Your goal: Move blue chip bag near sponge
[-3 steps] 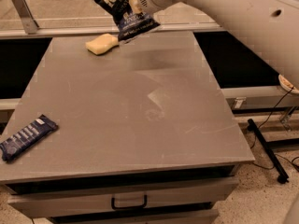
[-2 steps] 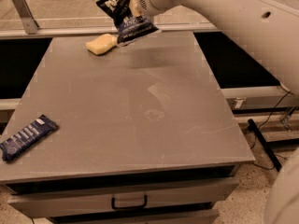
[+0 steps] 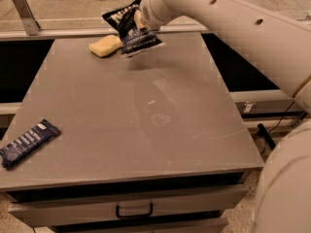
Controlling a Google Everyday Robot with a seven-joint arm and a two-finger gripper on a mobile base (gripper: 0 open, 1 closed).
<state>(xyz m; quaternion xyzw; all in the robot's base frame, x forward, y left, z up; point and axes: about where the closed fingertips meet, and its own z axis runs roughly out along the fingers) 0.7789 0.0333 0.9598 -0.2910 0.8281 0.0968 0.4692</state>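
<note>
The blue chip bag (image 3: 132,30) is a crumpled dark navy foil bag with white lettering. It hangs tilted above the far edge of the table. My gripper (image 3: 139,19) is shut on the bag's upper part, at the end of the white arm that reaches in from the right. The sponge (image 3: 105,46) is a small pale yellow block lying on the table just left of the bag, with the bag's lower edge close beside it.
A flat dark blue bar-shaped packet (image 3: 27,143) lies at the table's near left corner. The grey table (image 3: 146,120) has a drawer with a handle (image 3: 133,210) at the front. My white arm (image 3: 243,38) crosses the upper right.
The arm has shifted the bag slightly left and down, closer to the sponge. The sponge and the bar packet have not moved.
</note>
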